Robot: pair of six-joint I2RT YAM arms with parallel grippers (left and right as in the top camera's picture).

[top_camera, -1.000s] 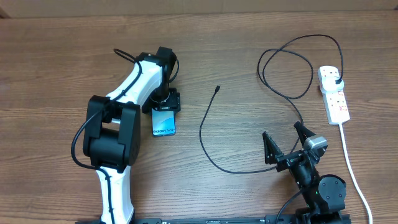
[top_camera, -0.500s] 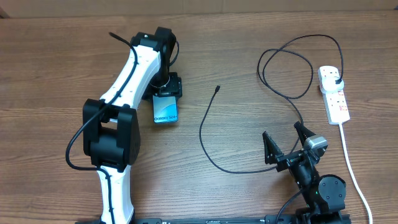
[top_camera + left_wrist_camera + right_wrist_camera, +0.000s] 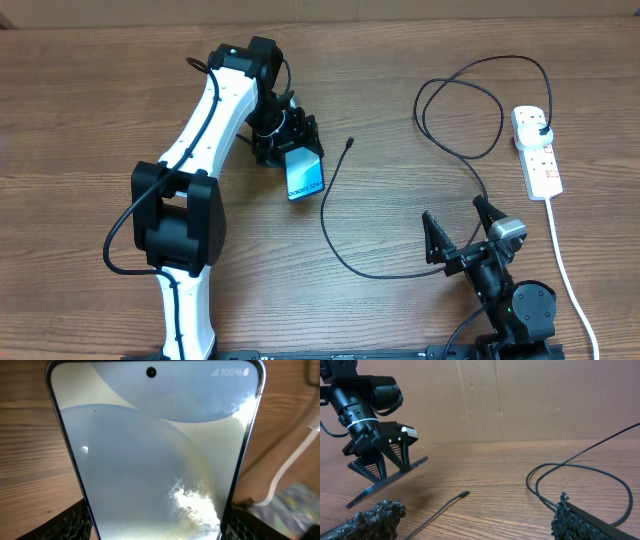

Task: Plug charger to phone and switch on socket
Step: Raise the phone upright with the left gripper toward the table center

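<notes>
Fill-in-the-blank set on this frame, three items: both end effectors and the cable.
1. The left end effector grips the slim, light-blue-screened ___.
2. The right end effector stands open, holding ___.
3. The long thin black charger cable is plugged into the white elongated ___.
Missing: smartphone; nothing; power strip.

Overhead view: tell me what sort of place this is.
Probably a robot test bench: a wood-grain table, a left arm and right arm at its near edge, and a plain cardboard backdrop behind it.

light-blue phone (image 3: pixel 304 176), black charger (image 3: pixel 323 205), white socket (image 3: pixel 538 160), brown wood-grain table (image 3: pixel 90 110)
</notes>
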